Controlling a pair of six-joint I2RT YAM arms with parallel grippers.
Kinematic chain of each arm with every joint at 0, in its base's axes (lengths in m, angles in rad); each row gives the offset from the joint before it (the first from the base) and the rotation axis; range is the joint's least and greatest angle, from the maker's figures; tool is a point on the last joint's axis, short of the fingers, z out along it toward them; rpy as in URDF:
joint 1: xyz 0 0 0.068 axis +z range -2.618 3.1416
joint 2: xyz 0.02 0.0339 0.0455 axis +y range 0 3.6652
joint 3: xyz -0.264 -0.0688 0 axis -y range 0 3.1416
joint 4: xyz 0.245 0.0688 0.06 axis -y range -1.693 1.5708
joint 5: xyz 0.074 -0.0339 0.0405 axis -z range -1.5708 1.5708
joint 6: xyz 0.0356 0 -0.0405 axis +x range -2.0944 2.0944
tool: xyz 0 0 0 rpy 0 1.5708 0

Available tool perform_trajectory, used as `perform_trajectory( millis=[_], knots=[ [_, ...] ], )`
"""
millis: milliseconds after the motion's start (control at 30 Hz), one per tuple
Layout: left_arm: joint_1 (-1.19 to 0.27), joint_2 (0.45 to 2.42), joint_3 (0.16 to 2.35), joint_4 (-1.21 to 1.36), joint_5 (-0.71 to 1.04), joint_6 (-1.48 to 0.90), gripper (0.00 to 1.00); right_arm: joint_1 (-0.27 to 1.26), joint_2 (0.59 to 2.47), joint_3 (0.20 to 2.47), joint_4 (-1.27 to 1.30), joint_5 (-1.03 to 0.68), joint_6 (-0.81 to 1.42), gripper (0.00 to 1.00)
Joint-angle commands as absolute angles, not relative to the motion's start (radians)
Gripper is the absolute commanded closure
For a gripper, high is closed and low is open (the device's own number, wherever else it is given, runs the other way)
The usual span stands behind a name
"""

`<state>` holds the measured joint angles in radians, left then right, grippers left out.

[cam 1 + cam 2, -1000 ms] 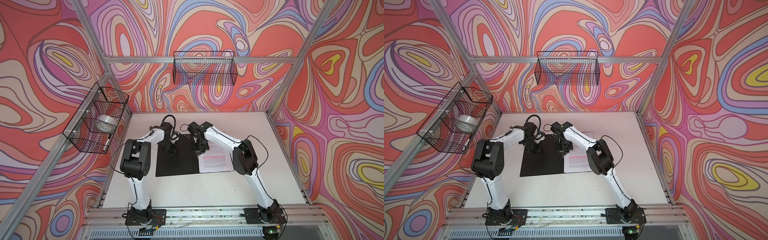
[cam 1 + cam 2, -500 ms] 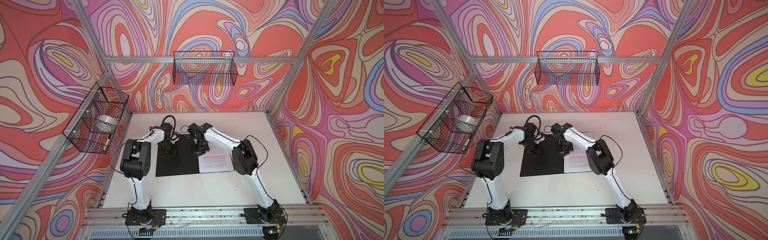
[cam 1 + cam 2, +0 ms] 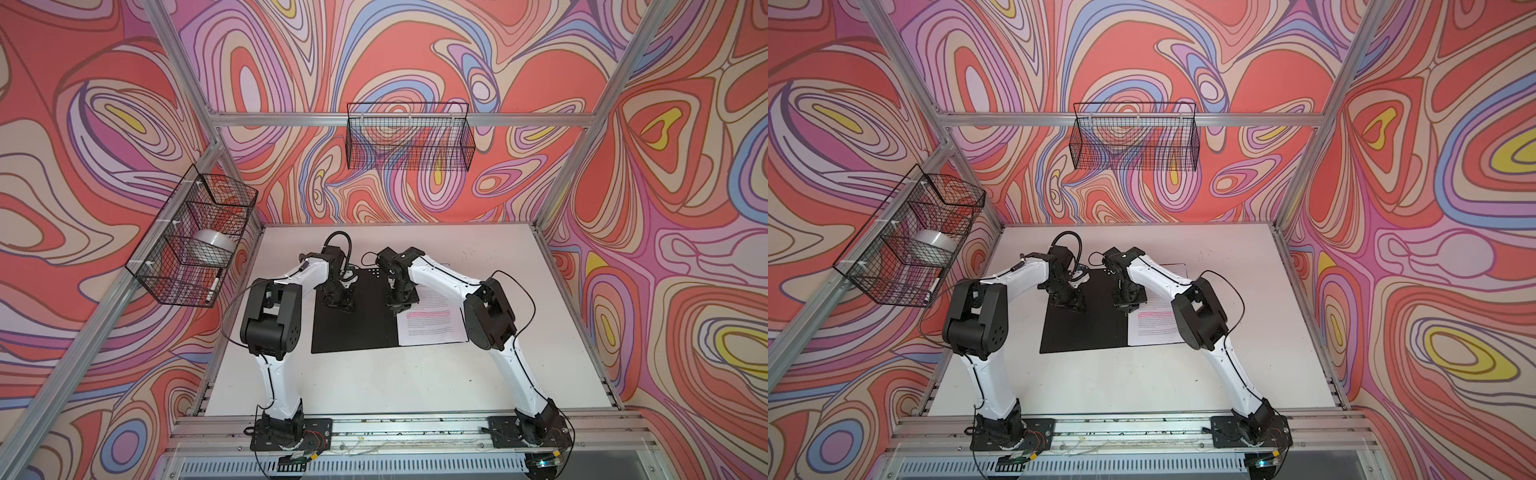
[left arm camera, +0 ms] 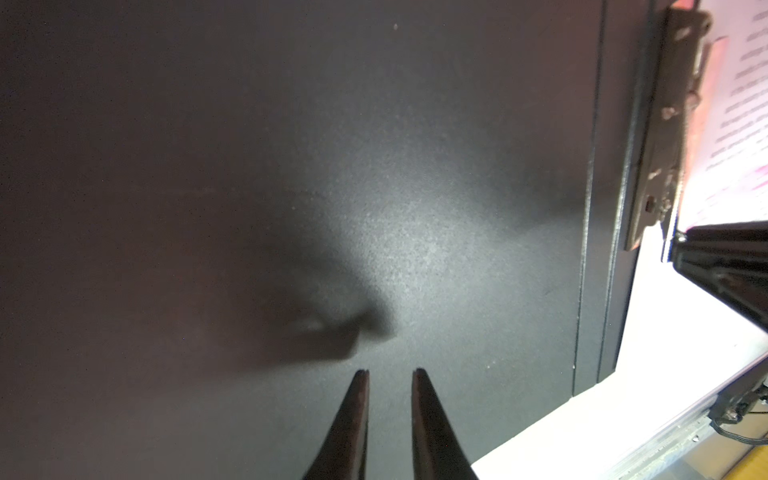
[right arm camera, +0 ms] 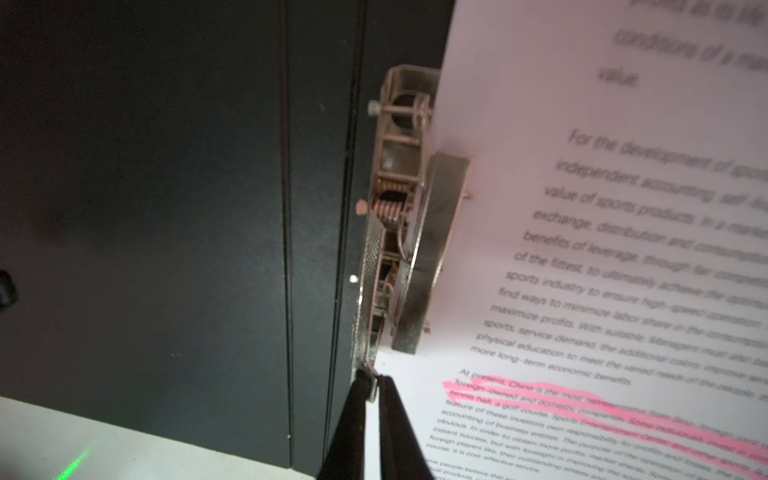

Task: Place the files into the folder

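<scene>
The folder [image 3: 353, 328] [image 3: 1084, 328] lies open on the table, black inside up. The files [image 3: 430, 324] [image 3: 1154, 328], white printed sheets with a pink band, rest on its right half beside the metal spine clip [image 5: 415, 249] [image 4: 665, 124]. My right gripper [image 5: 372, 378] [image 3: 400, 306] is shut on the end of the clip's lever, whose pressing plate lies on the sheets' [image 5: 623, 208] edge. My left gripper [image 4: 388, 372] [image 3: 341, 306] points down at the folder's bare left cover [image 4: 291, 166], fingertips a narrow gap apart with nothing between them.
The white table [image 3: 395, 382] extends in front of and behind the folder. A wire basket [image 3: 409, 141] hangs on the back wall. Another [image 3: 195, 241] on the left wall holds a white bowl-like thing. Both arms bend inward over the folder's far end.
</scene>
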<state>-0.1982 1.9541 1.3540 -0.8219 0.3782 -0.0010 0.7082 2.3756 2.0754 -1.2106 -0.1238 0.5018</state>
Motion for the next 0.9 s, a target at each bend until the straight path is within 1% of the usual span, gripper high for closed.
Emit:
perform_trajectory(
  millis=[0,867],
  knots=[
    [-0.195,1.960,1.342,-0.836,0.388,0.008,0.79,0.704,2.428,2.029,-1.260,-0.052,0.496,0.92],
    [-0.193,1.955,1.341,-0.841,0.390,0.006,0.80,0.704,2.467,2.017,-1.236,-0.070,0.490,0.92]
  ],
)
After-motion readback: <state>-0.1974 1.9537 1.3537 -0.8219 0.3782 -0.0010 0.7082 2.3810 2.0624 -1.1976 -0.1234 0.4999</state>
